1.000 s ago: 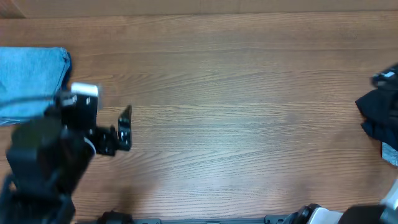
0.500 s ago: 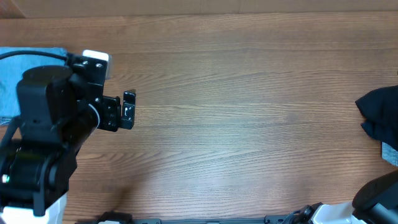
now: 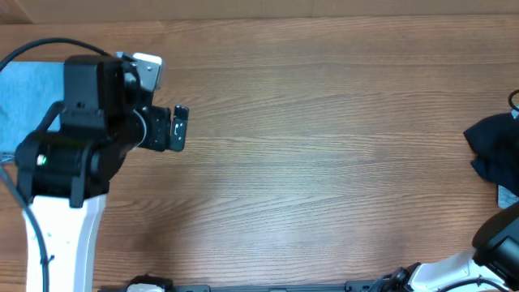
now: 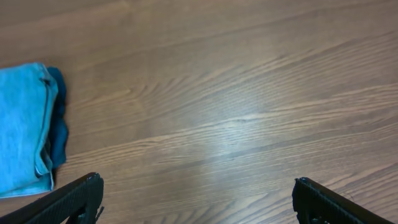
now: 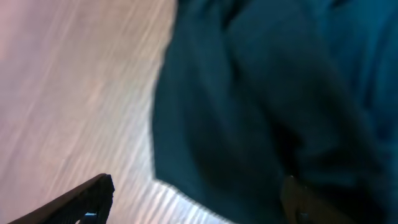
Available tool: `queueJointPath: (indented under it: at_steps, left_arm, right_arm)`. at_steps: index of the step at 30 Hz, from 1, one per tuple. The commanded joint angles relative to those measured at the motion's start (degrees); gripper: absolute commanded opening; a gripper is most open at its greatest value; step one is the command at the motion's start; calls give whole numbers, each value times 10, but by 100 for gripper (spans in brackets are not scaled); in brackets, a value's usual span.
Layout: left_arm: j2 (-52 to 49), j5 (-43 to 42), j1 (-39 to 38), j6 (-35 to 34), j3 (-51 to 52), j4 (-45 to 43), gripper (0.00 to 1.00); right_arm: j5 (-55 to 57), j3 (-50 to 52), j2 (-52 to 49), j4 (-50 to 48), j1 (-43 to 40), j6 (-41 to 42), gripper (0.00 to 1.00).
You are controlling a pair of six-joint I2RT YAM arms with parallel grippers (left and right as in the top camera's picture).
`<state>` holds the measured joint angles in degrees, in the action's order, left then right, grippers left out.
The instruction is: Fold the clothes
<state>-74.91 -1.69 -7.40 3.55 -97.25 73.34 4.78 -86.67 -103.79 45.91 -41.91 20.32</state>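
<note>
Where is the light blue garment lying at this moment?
In the overhead view, the light blue garment lies at the far left edge of the table, partly hidden behind the left arm.

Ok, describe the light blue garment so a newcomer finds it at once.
Start at the wooden table and go to its left edge. The light blue garment lies there, folded; a dark heap, with another light blue cloth under it, sits at the right edge.

The table is smooth wood grain, faintly glossy. Light blue garment at its left edge — denim-like weave; dark garment at its right edge — soft, matt cloth.
</note>
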Motion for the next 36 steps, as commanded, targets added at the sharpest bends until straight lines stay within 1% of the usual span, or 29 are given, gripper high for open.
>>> queueJointPath:
  at_steps: [1, 14, 16, 17, 18, 21, 25, 27, 28, 29, 30, 33, 36]
  left_arm:
    - [-28, -7, 3, 12, -12, 1, 100]
    - [-121, 0, 3, 12, -12, -1, 100]
    - [-127, -2, 3, 12, -12, -2, 100]
    - [-127, 9, 3, 12, -12, 1, 100]
    - [-125, 18, 3, 12, -15, 3, 100]
    - [-118, 22, 3, 12, -59, 41, 100]
    - [-111, 23, 3, 12, -177, 117, 100]
    - [-106, 23, 3, 11, -243, 154, 100]
    - [-101, 23, 3, 12, -279, 172, 100]
    - [-96, 23, 3, 12, -303, 183, 100]
    - [-90, 23, 3, 12, -323, 191, 100]
    - [-63, 23, 3, 12, -363, 201, 100]
    - [-29, 24, 3, 12, -365, 202, 100]
  right_arm:
    - [55, -12, 9, -9, -2, -8, 91]
    - [73, 19, -5, -10, -2, -9, 90]
    - [72, 20, -16, -10, -2, -9, 88]
    - [72, 20, -23, -8, -2, -9, 88]
    - [72, 20, -27, -5, -2, -9, 85]
    - [66, 20, -33, 2, -2, -8, 70]
    - [66, 20, -33, 13, -2, -7, 56]
    - [66, 20, -33, 23, -2, 11, 53]
    - [65, 20, -33, 27, -2, 22, 49]
    - [65, 20, -33, 32, -2, 27, 44]
    - [66, 20, -33, 36, -2, 26, 35]
    - [71, 18, -32, 42, -2, 27, 17]
    - [56, 12, -24, 52, -2, 50, 4]
